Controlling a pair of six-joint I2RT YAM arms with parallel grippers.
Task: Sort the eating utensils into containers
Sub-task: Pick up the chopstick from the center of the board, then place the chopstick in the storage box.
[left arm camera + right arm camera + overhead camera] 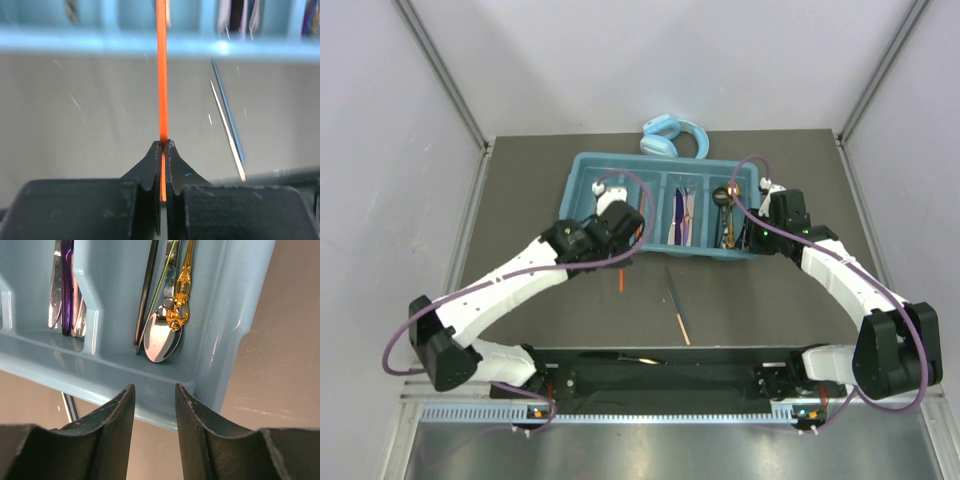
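My left gripper [163, 144] is shut on an orange chopstick [161, 75], gripping it near one end. The stick runs straight out from the jaws, across the near wall of the teal tray [100, 40]. In the top view this gripper [620, 252] hangs at the tray's [582, 190] near left edge, and the chopstick's end [621, 283] shows below it. My right gripper [154, 390] is open and empty, just above the tray's near right corner [220, 340]. That compartment holds a silver spoon [161, 337], a gold handle [180, 295] and dark slim utensils. Purple and silver knives [66, 290] lie in the neighbouring compartment.
Two thin sticks lie on the dark table in front of the tray, one bluish [672, 290] and one tan [682, 328]; they also show in the left wrist view [227, 120]. Light blue headphones [672, 138] sit behind the tray. The right gripper [756, 238] hovers by the tray's right end.
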